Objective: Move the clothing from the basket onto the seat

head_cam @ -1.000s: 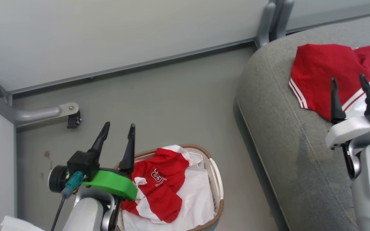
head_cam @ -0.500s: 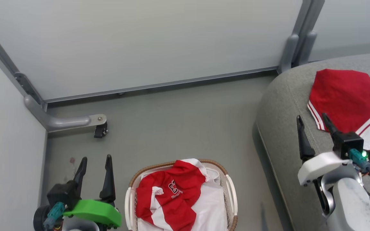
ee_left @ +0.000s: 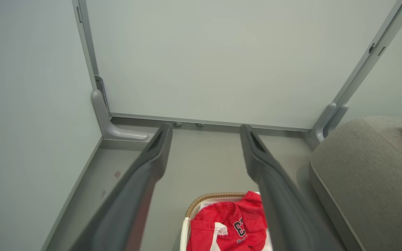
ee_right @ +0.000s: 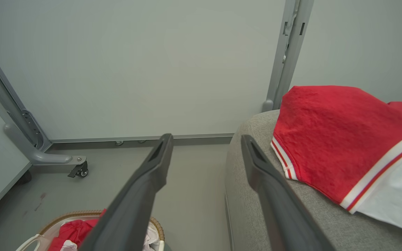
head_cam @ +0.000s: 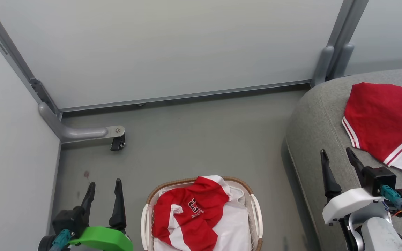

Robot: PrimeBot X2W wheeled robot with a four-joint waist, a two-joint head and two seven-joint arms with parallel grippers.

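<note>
The red sports garment with white panels (head_cam: 187, 212) lies crumpled in the small oval white slotted basket with a brown woven rim (head_cam: 257, 218). In the head view its long run goes from upper right to lower left. Its dark-and-white number patch sits near the middle, tilted. The small lettering under the number is too fine to read. The basket's long axis runs left to right. Its near side, and the garment's lower end, are cut off by the bottom edge of that view. A plain white cloth liner (head_cam: 236, 226) shows under and to the right of the garment.

A second red garment with white stripes (head_cam: 382, 122) rests flat on the large grey woven seat cushion (head_cam: 319, 139). Its striped hem faces the cushion's rounded corner, and the rest runs off the right edge.

The left gripper (head_cam: 105, 183) hangs just left of the basket with its fingers spread apart and nothing between them. It stands between the basket and the pale side wall panel (head_cam: 16, 146). The right gripper (head_cam: 335, 151) is likewise spread wide and empty over the seat's front edge, near the striped hem but clear of it.

Bare grey floor (head_cam: 194, 139) lies open between the basket and the back wall. A narrower strip separates the basket from the seat. A grey metal foot with a black caster (head_cam: 117, 143) juts out at the left.
</note>
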